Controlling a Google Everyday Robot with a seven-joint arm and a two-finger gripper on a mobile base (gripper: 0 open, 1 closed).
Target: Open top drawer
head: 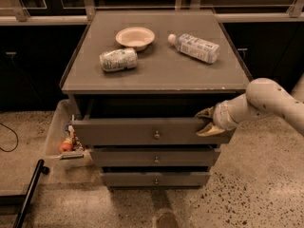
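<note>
The top drawer [142, 131] is the widest grey-brown front of three, with a small round metal knob [156, 135] at its centre. It stands pulled out a little from the cabinet, with a dark gap above it. My gripper [206, 121] reaches in from the right on a pale arm [266, 99]. It sits at the right end of the drawer front, one finger above the top edge and one finger [208, 131] in front of the panel, not clamped on it.
Two narrower drawers [156, 158] sit shut below. On the cabinet top [156, 77] lie a bowl [135, 36], a can on its side [118, 60] and a bottle on its side [194, 47]. A bin with snacks [66, 141] stands at the left, beside a black pole [28, 194].
</note>
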